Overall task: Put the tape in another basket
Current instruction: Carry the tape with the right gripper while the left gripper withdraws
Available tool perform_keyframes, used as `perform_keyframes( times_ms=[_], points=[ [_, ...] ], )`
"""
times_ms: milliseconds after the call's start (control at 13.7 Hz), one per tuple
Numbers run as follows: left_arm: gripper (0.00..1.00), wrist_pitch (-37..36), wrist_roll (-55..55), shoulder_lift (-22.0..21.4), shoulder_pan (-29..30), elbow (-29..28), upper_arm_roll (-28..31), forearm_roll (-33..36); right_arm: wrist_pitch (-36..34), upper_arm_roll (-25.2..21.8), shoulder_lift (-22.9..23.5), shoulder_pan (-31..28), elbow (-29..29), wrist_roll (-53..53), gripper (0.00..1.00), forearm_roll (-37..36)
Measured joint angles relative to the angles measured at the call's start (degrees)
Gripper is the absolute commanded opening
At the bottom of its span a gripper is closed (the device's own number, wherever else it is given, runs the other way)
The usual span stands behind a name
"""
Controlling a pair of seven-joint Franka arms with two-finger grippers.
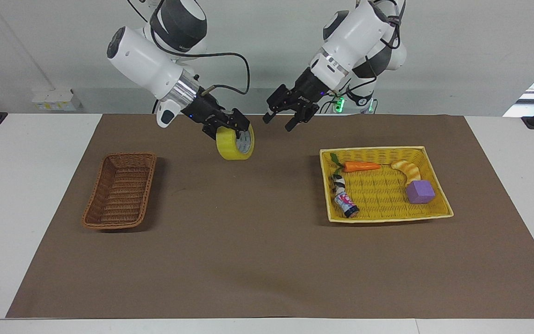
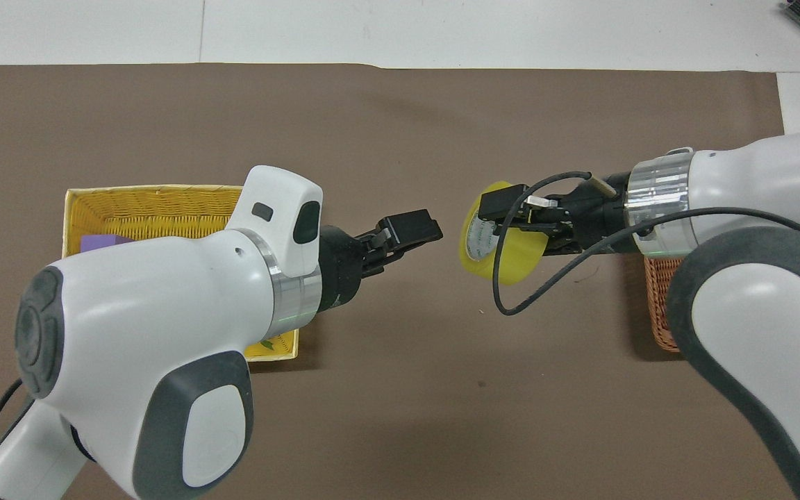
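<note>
The tape (image 1: pixel 230 147), a yellow roll with a white core, hangs in the air in my right gripper (image 1: pixel 234 128), which is shut on its rim. It is over the brown mat between the two baskets, toward the right arm's end. In the overhead view the tape (image 2: pixel 505 260) shows under the right gripper (image 2: pixel 511 221). My left gripper (image 1: pixel 278 121) is open and empty, in the air beside the tape and apart from it; it also shows in the overhead view (image 2: pixel 412 232). The brown wicker basket (image 1: pixel 121 191) stands empty at the right arm's end, and my right arm partly hides it in the overhead view (image 2: pixel 658 309).
The flat yellow tray basket (image 1: pixel 387 151) at the left arm's end holds a carrot (image 1: pixel 360 166), a croissant-like piece (image 1: pixel 408 170), a purple block (image 1: pixel 420 191) and a small bottle (image 1: pixel 344 198). A brown mat (image 1: pixel 248 241) covers the table.
</note>
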Motion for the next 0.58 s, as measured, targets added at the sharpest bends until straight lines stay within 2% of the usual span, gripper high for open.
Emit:
perform_keyframes(
  times_ms=[219, 365, 583],
  points=[
    [1.0, -4.6, 1.0, -0.1, 3.5, -0.1, 0.6, 1.7, -5.5, -0.1, -0.8, -4.2, 2.2, -1.5, 0.0, -3.5],
    [1.0, -9.1, 2.3, -0.1, 7.1, -0.1, 0.8, 6.0, -8.5, -0.2, -2.0, -7.1, 2.5, -5.7, 0.0, -7.4],
    [1.0, -13.6, 4.0, -0.1, 12.2, 0.0, 1.0, 12.7, -10.1, -0.2, -2.6, -8.1, 0.6, -8.2, 0.0, -25.5]
  ],
)
